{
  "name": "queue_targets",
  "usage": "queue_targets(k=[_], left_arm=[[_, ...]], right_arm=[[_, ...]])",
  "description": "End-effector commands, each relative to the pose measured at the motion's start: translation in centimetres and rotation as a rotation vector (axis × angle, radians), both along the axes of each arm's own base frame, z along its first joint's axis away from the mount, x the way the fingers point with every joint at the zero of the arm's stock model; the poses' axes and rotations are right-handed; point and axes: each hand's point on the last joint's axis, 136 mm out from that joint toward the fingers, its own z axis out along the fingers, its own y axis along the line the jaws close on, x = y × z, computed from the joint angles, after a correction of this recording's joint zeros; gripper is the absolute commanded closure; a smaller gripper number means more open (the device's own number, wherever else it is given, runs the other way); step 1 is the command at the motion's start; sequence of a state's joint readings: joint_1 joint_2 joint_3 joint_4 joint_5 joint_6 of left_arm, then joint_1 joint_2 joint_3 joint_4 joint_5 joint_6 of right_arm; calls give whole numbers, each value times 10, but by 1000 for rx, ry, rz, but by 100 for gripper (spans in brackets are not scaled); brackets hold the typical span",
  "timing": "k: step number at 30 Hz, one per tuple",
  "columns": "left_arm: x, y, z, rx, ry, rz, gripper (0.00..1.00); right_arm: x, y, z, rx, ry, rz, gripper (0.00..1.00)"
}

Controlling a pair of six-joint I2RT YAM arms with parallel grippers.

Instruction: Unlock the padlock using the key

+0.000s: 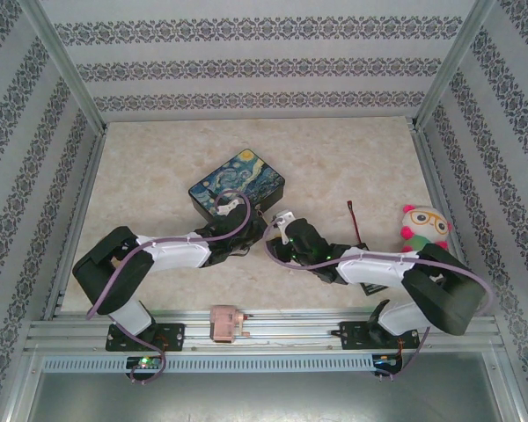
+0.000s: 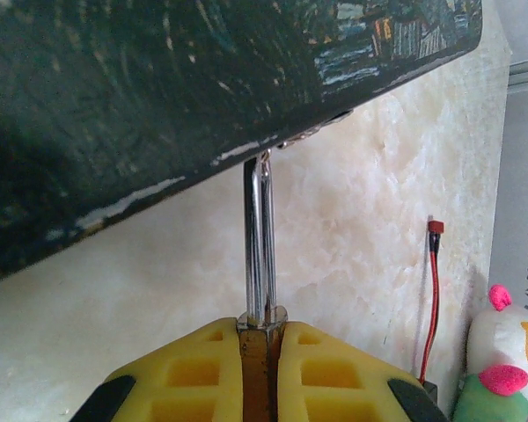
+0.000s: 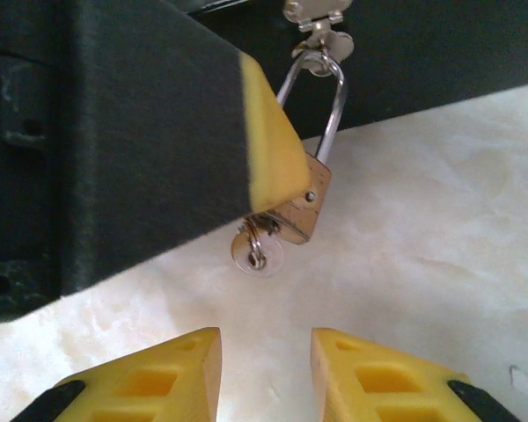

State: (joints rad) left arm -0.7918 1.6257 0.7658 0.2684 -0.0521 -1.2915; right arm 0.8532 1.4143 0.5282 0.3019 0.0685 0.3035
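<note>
The right gripper [image 3: 266, 374] was held with jaws part open, just before the key [image 3: 257, 253], which was seen at the bottom of the padlock [image 3: 310, 200]. The padlock body was clamped by the left gripper [image 2: 262, 356]. Its shackle was hooked to the painted box [image 1: 238, 180], near the middle of the worktop [image 1: 352, 158].

- From 3 to 5 o'clock of the padlock [image 3: 308, 198], bare tabletop [image 3: 440, 229] is left open.
- Its 9 o'clock side is blocked by a finger [image 3: 158, 149] of the left gripper [image 2: 262, 387]; 12 o'clock is closed by the painted box [image 3: 422, 53].
- At 6 o'clock, below the key [image 3: 257, 253], free room is seen.
</note>
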Motion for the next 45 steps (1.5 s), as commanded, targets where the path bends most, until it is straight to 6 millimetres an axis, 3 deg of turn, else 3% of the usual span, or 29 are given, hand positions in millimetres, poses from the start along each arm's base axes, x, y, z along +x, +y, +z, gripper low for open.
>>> queue_targets(k=[1,19,21,24,28,41,45], left_arm=[[-1,-6,13,-41,11,-12,100],[-2,-14,13,-103,25,-37,100],[-2,-15,13,-106,27,-43,100],[-3,-16,12,-109,33,-51,100],[-3,-16,11,-118,34,-50,100],[-5,-16,5,-143,37,-49,100],[-6,-13,4,-143,35,-37,92]], right_arm=[[11,2,5,-90,-94,15,67],[29,14,-11,-189,-134,35,69],[31,15,-12,-186,-139,32,76],[37,15,-8,-161,-145,9,93],[44,13,-1,-64,-100,-9,100],[60,4,11,410,236,-21,100],[62,4,12,464,271,-22,100]])
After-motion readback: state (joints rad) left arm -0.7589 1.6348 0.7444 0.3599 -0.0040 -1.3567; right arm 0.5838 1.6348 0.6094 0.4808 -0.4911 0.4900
